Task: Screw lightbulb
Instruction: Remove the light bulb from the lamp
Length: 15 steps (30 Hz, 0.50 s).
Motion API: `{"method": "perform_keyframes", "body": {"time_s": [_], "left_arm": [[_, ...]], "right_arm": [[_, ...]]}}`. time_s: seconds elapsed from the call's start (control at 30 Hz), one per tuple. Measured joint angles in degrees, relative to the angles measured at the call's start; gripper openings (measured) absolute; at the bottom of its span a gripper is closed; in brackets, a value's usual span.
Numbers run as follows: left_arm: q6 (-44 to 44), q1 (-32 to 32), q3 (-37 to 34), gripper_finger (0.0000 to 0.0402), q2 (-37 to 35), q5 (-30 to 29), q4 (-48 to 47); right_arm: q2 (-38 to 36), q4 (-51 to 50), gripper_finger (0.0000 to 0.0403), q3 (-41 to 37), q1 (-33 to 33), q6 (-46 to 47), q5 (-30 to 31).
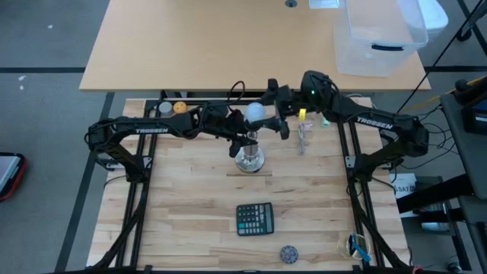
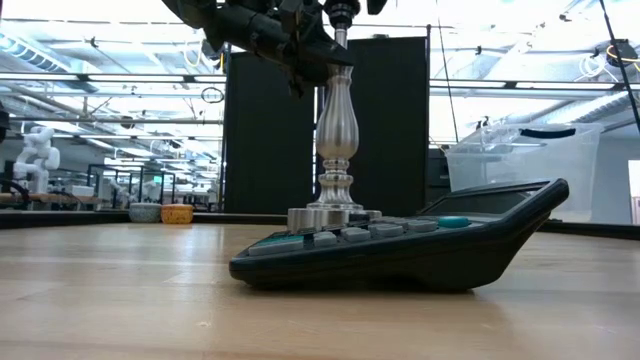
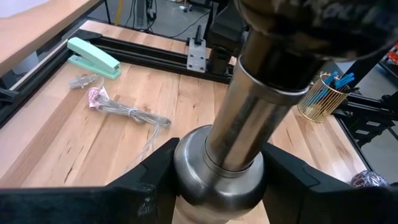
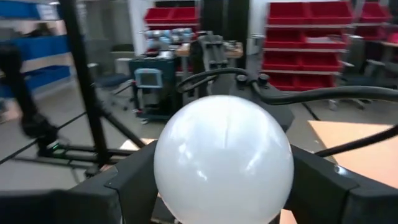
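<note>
Screwing step under way. Right gripper [image 4: 224,180] pinches the lightbulb [image 1: 256,115] directly over the metal stand [image 1: 249,158], near the table's far edge. Left gripper [image 3: 217,180] clamps the stand's stem. Next, probably: rotate the bulb into the socket, keeping it upright.

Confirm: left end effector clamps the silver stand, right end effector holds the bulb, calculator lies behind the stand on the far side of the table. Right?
One error: the calculator lies on the near side of the stand, as the high view shows. The rest holds: the left end effector clamps the stand, and the right end effector holds the bulb.
</note>
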Motion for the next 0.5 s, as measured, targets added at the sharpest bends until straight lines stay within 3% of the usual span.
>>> {"method": "perform_keyframes", "body": {"time_s": [0.27, 0.5], "left_arm": [[-3.0, -0.1, 0.0, 0.0175, 0.1, 0.1, 0.6], [-3.5, -0.5, -0.1, 0.0175, -0.1, 0.6, 0.1]], "right_arm": [[0.7, 0.8, 0.0274, 0.0, -7.2, -2.3, -14.4], [4.1, 8.6, 0.0279, -0.1, -8.2, -1.6, -25.3]]}}
